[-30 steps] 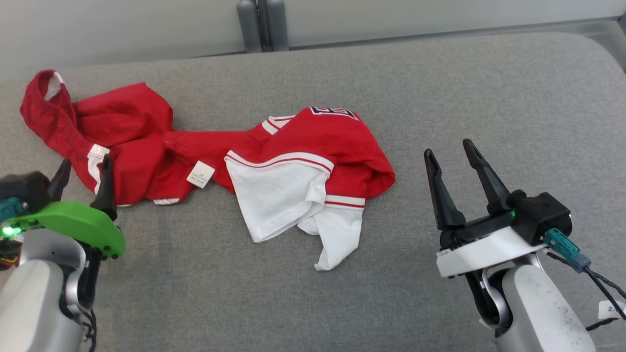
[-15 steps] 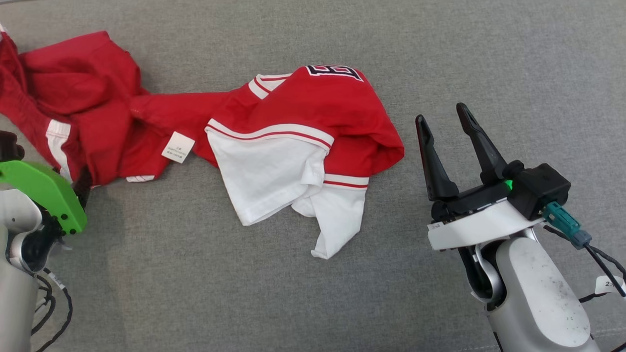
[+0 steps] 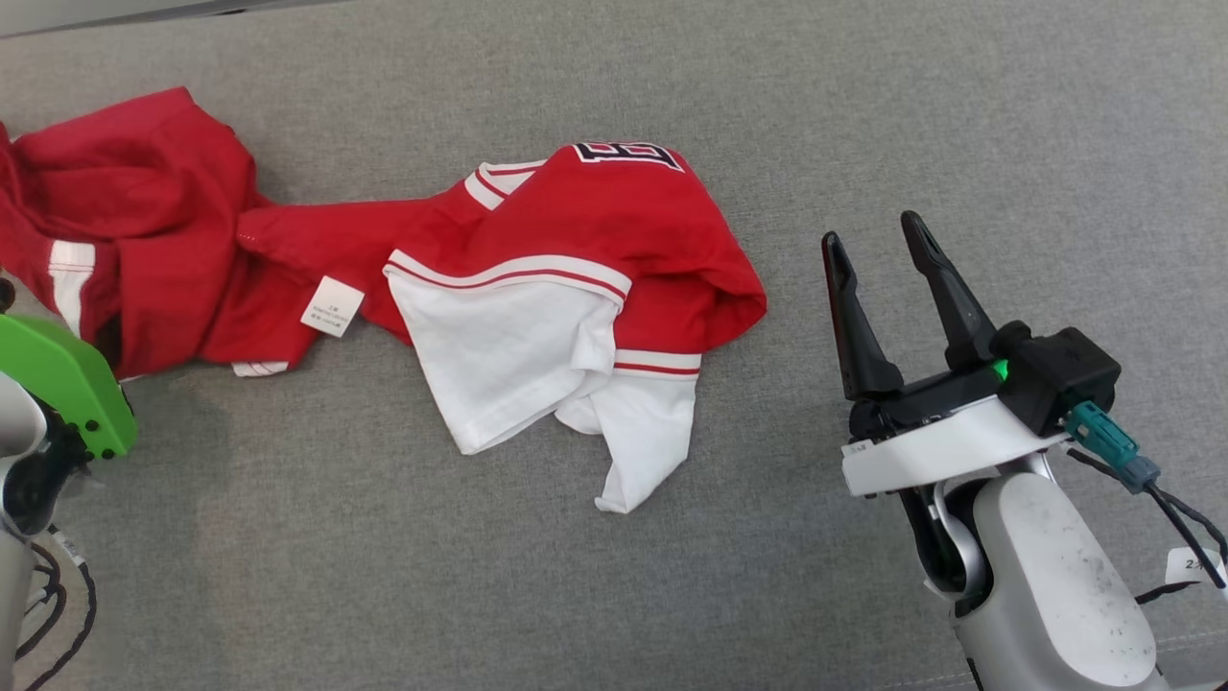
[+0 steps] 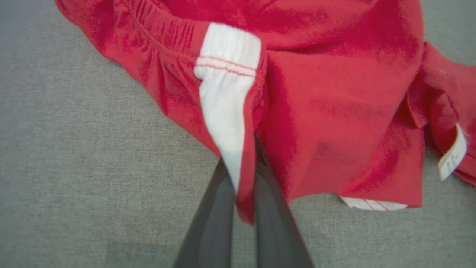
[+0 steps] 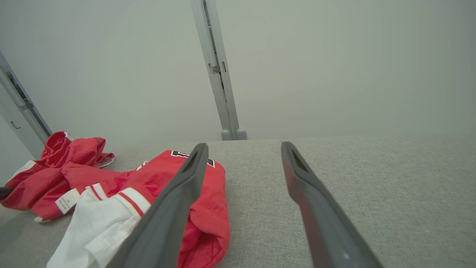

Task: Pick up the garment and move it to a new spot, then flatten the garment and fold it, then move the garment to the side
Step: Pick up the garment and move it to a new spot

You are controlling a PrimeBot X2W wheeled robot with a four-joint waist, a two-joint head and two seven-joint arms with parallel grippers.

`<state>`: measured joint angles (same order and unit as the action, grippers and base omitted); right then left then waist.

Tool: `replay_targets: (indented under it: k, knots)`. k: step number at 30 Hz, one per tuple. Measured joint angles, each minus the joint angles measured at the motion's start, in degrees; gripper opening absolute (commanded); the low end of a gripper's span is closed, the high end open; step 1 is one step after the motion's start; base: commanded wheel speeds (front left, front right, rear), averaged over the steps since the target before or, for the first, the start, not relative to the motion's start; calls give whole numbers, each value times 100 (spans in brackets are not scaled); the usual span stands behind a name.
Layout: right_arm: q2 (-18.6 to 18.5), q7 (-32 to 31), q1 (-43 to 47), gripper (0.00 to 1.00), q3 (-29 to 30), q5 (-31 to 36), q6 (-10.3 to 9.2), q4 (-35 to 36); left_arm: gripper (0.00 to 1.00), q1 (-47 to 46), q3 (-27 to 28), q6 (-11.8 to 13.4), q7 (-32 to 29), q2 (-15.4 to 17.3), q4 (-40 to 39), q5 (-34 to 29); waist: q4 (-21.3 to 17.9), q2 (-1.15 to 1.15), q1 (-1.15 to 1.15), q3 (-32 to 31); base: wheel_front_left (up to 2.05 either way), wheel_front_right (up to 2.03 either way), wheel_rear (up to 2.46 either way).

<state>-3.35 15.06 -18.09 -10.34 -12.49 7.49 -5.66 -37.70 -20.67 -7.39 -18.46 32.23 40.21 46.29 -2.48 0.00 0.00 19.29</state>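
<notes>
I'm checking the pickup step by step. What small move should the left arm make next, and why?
Probably lift the left gripper straight up a little: it is shut on the garment's red-and-white edge, while the rest lies crumpled on the grey surface and the right gripper hangs open beside it.

Lab-like room: grey fabric surface (image 3: 863,115), blank pale wall (image 5: 334,56), metal post (image 5: 215,67)

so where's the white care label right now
Head view, left of centre: the care label lies on the red garment, just left of its white panel.
</notes>
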Motion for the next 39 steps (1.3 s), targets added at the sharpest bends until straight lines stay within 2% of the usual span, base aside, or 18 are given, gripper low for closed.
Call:
replay_targets:
  k: [7, 14, 24, 32, 35, 39]
  knots:
    - [12, 0, 230, 100, 9, -45, 0, -93, 0, -98, -64, 0, 558, 222, -334, -9, 161, 0, 0, -406, 0, 0, 0]
    - [1, 0, 415, 100, -8, -80, 0, -169, 0, -320, 19, 42, 842, 390, -656, -92, 536, 0, 0, -792, 0, 0, 0]
    - [-11, 0, 600, 100, -92, -129, 0, -235, 0, -981, 105, 256, 743, 650, -1194, -282, 1299, 0, 0, -1144, 0, 0, 0]
    - [-36, 0, 480, 100, -205, -120, 0, -236, 0, -1546, 409, 381, 849, 1016, -934, -298, 1721, 0, 0, -1063, 0, 0, 0]
    - [-64, 0, 459, 100, -232, -121, 0, -241, 0, -1579, 393, 327, 803, 1039, -693, -279, 1738, 0, 0, -947, 0, 0, 0]
    - [-91, -1, 399, 100, -243, -121, 0, -244, 0, -1413, 345, 268, 873, 898, -358, -167, 1705, 0, 0, -797, 0, 0, 0]
